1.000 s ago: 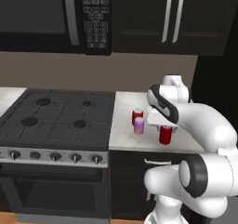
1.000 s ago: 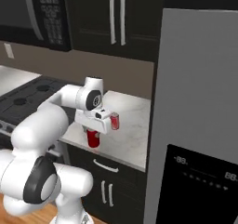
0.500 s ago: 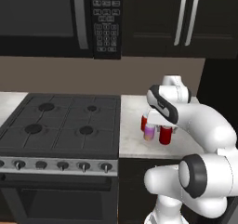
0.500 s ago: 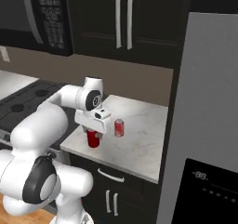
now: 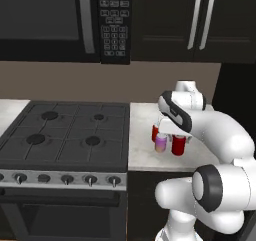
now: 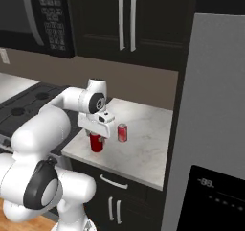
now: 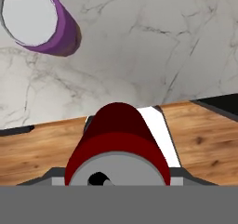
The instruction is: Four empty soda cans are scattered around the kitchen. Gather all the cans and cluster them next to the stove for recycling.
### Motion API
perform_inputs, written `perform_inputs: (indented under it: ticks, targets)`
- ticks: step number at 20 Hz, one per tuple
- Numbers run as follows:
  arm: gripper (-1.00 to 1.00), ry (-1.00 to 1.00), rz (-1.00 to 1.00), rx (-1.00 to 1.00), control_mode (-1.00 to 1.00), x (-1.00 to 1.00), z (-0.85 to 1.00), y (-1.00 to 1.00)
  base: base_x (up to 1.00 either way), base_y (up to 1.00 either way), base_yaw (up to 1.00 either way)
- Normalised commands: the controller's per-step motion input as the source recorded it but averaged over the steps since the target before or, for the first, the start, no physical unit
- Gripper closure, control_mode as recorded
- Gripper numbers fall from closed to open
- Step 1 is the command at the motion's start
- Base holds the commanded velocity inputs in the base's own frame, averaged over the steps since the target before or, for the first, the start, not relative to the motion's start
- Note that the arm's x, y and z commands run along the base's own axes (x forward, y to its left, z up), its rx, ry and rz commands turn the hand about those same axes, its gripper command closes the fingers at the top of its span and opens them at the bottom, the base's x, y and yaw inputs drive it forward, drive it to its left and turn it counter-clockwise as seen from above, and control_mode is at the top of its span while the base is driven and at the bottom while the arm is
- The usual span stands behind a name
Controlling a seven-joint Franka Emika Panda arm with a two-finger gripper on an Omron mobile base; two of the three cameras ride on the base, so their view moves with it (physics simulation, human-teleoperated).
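My gripper (image 5: 178,135) is shut on a red soda can (image 5: 178,145), held upright low over the white marble counter (image 5: 142,157) just right of the stove (image 5: 65,135). The hand view has this red can (image 7: 118,144) between my fingers, near the counter's front edge. A purple-pink can (image 5: 161,143) stands close to its left, and another red can (image 5: 155,132) sits just behind that one. From the right, the held can (image 6: 96,143) shows below my gripper, with a second red can (image 6: 122,132) beside it. The purple can (image 7: 39,21) is at the hand view's upper left.
A black microwave (image 5: 75,22) hangs above the stove, with dark cabinets (image 5: 200,20) to its right. A grey fridge (image 6: 215,129) bounds the counter on the right. Bare marble (image 6: 143,148) stretches between the cans and the fridge. Wooden floor (image 7: 204,135) lies below the counter edge.
The whole picture shifted sideways, so the base has moved. The red can stays in my shut gripper by the other cans.
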Motion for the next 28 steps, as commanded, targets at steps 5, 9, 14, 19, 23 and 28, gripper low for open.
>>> perform_inputs:
  ticks: [5,9,14,19,23,28]
  targets:
    - [1.00,0.00,0.00,0.00,1.00,0.00,0.00,0.00,0.41,0.00,-0.03]
    - [1.00,0.00,0.00,0.00,1.00,0.00,0.00,0.00,0.43,0.00,-0.14]
    - [1.00,0.00,0.00,0.00,1.00,0.00,0.00,0.00,0.14,0.00,-0.10]
    - [1.00,0.00,0.00,0.00,1.00,0.00,0.00,0.00,0.02,0.00,-0.09]
    - [1.00,0.00,0.00,0.00,1.00,0.00,0.00,0.00,0.00,0.00,-0.01]
    - [1.00,0.00,0.00,0.00,1.00,0.00,0.00,0.00,0.00,0.00,0.00]
